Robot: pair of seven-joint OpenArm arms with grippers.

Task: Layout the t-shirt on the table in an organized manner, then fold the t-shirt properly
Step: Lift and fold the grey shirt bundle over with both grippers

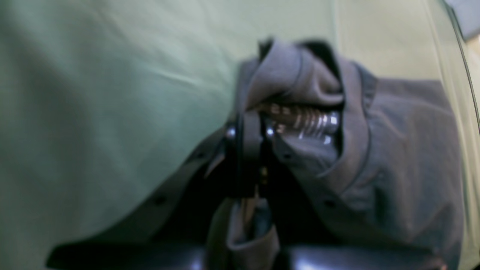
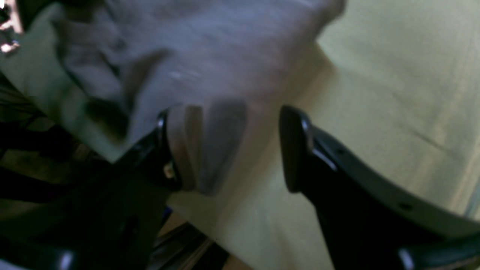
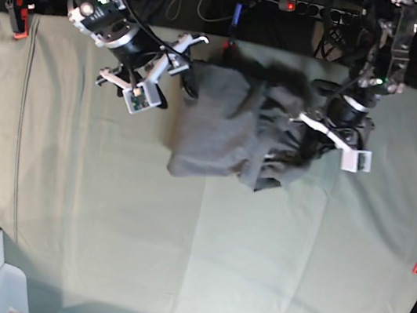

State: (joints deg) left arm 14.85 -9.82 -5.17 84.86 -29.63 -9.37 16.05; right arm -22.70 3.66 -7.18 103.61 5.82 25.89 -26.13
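At the far edge of the table, between my two arms, the t-shirt lies bunched in a dark grey heap — nothing like laid out yet. My left gripper is clenched on a fold of it, cloth wrapped over the jaws, near what looks like the collar. My right gripper stands spread, holding nothing; one finger sits just at the shirt's edge above the green cover. I judge I am in the spreading step. Next I need the right jaws to close on a second edge, then draw the two arms apart — gently, so the fabric opens flat rather than twists.
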